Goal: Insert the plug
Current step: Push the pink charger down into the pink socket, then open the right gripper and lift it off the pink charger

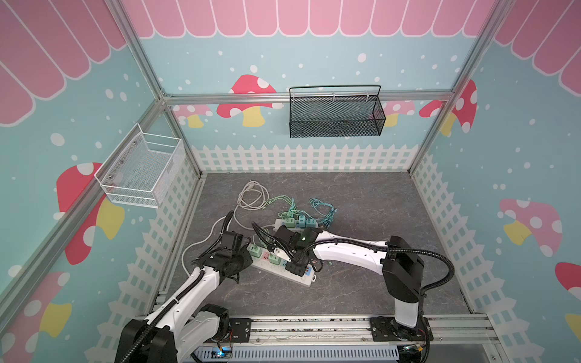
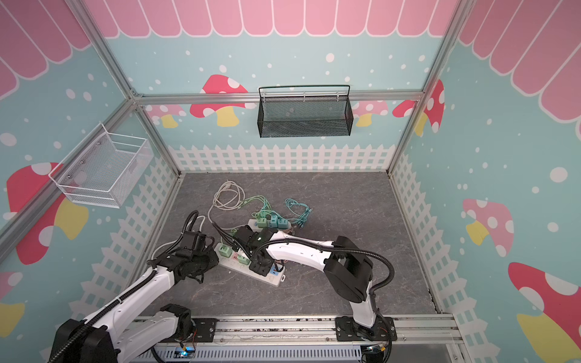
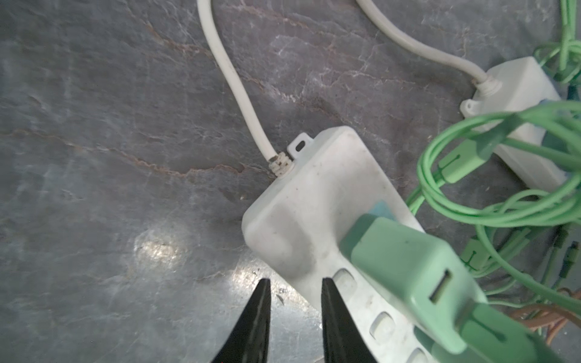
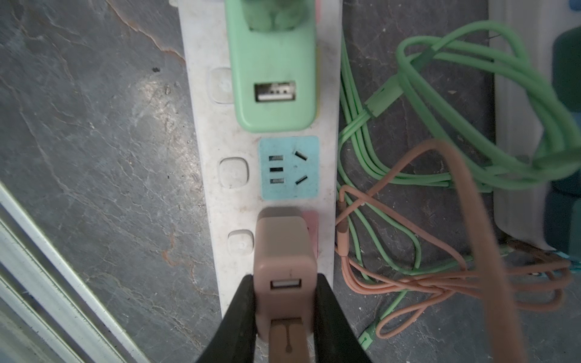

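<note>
Pressure is best applied straight down through the tan plug, which is clamped between the right fingers over the pink socket of the power strip, next to the vacant blue socket. Whether its prongs are seated cannot be told. The plug should be kept square. The left fingers, slightly parted and empty, are poised at the strip's cord end, where it could be steadied.

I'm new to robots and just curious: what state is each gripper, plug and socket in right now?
right gripper: shut on brown plug
brown plug: held over pink socket; seating unclear
blue socket: empty
green plug: plugged in, USB port empty
left gripper: open, holding nothing
</note>
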You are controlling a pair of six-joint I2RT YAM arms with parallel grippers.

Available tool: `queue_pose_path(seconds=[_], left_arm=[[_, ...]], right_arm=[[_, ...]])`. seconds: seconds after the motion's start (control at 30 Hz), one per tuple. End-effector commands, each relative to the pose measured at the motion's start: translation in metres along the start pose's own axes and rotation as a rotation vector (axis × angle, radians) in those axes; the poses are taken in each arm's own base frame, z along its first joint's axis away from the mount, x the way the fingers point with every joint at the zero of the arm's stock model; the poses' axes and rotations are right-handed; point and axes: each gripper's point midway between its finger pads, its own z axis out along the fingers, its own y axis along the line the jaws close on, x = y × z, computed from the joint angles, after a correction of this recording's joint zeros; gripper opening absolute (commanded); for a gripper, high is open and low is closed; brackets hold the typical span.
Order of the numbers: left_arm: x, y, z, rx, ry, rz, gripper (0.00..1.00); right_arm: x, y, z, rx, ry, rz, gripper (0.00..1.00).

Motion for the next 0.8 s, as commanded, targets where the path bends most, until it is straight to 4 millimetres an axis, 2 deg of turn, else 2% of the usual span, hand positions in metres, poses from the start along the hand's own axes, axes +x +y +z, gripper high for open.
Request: queue_pose_path(seconds=[0.0,0.2,0.3,0.4,0.43,0.57,0.77], left_arm=[[-0.007,-0.007,-0.011,0.034,-0.018,-0.016,0.29],[-0.014,-0.013,-0.024,0.075,-0.043,-0.026,0.31],[-0.017,-0.021,-0.031,0.123,-0.043,-0.037,0.33],[-0.024,-0.031,-0.04,0.182,-0.049,-0.057,0.34],[-0.026,-0.033,-0.043,0.196,-0.053,-0.061,0.35],[-0.036,-0.039,-0.053,0.229,-0.077,-0.064,0.37],[-0.045,-0.039,-0.055,0.223,-0.077,-0.051,0.4]], right_arm=[[0.022,0.001,0.03,-0.003,0.101,0.024,0.11],[0.009,0.004,0.011,-0.034,0.032,0.048,0.27],[0.005,0.006,0.004,-0.055,0.009,0.05,0.3],[0.007,0.008,0.005,-0.074,0.012,0.053,0.38],[0.004,0.007,-0.007,-0.076,-0.018,0.055,0.41],[0.009,0.006,-0.01,-0.077,-0.022,0.064,0.54],[0.014,0.009,-0.022,-0.111,-0.05,0.074,0.69]])
